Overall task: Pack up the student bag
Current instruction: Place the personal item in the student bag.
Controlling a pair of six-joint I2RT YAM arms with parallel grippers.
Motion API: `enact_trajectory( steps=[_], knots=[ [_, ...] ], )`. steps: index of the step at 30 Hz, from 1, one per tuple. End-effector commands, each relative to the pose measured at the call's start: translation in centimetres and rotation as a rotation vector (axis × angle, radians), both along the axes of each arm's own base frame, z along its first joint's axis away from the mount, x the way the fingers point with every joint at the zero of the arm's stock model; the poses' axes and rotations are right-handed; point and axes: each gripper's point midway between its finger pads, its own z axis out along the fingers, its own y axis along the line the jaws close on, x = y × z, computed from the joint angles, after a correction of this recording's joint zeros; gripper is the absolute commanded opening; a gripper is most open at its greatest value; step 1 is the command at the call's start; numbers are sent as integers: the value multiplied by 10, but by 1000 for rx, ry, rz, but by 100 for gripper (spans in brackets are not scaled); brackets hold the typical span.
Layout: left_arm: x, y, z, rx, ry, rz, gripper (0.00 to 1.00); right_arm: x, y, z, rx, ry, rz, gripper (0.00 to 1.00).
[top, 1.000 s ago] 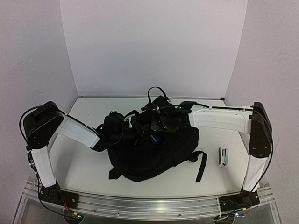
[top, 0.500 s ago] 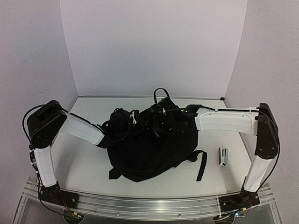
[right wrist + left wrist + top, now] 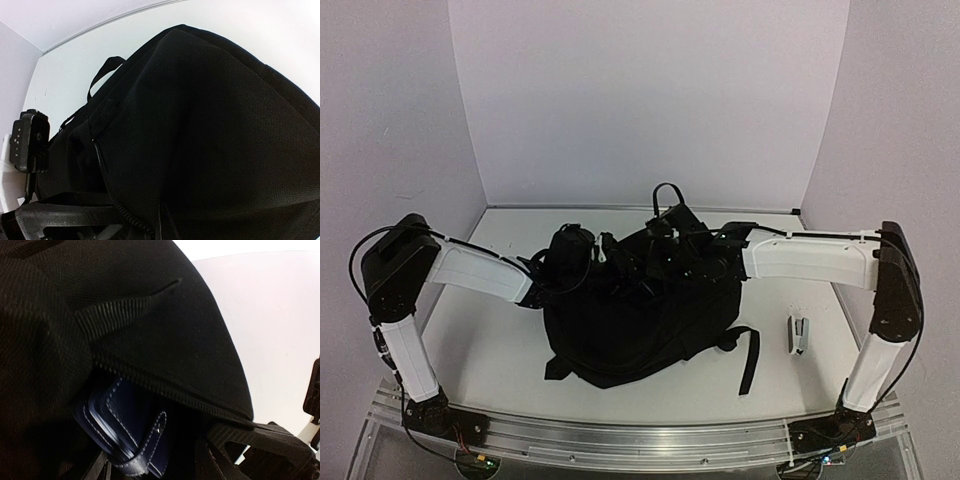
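Both claws are at the top of the bag (image 3: 640,320), a big, slumped black backpack of coarse woven fabric that lies in the middle of the white table (image 3: 490,350), between the two arms. The left claw (image 3: 610,262) has its jaws apart at the bag's mouth. Its black plastic finger (image 3: 260,445) is right up against a wallet (image 3: 125,435), dark-blue leather with pale stitching and a snap strap, which is tucked under the bag's corded rim. A flat webbing tab (image 3: 115,315) is sewn into the fabric just above it. The right claw (image 3: 665,245) is closed tight at the bag's raised top, near the thin carry loop (image 3: 665,190); whether it pinches any cloth I cannot tell. One broad strap (image 3: 752,355) trails off the bag's right side, and a small grey stapler (image 3: 799,335) lies apart on the table beyond it.
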Motion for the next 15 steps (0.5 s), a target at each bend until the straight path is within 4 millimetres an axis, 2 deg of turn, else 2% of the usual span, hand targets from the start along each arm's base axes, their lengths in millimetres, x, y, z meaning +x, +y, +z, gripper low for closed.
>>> enact_trajectory(
  steps=[1,3,7,15],
  knots=[
    [-21,5,2,56,25,-36,59,-2,9,31,88,-45,10,0],
    [-24,7,0,86,32,-34,60,-2,9,32,87,-47,9,0],
    [-28,10,-4,127,36,-29,51,-1,8,33,89,-49,9,0],
    [-21,-6,-9,94,24,-48,20,-2,9,33,89,-47,14,0]
  ],
)
